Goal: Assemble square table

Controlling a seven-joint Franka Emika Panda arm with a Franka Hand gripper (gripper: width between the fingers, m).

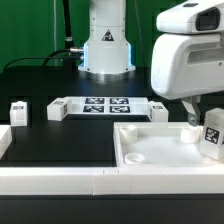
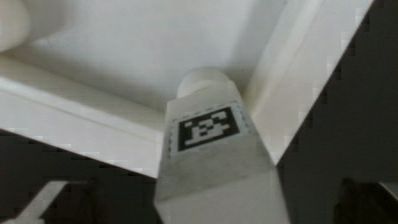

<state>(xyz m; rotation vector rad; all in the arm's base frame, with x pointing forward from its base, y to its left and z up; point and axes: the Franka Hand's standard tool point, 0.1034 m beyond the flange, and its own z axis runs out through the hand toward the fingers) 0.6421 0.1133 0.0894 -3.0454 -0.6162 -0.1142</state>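
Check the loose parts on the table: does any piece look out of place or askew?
Nothing looks damaged or spilled. One leg stands alone at the tabletop rim on the exterior view's right, whereas the other three legs sit on the black table near the marker board. Whether it touches the rim cannot be told.

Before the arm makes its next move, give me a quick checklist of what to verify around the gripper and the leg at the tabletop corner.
1. Gripper jaws wide, not clamping anything: ok.
2. Leg centred between the jaws: ok.
3. Leg standing in a corner of the tabletop: ok.
4. Leg fully seated in its hole: cannot tell.
5. Three other legs on the table, outside the tabletop: ok.
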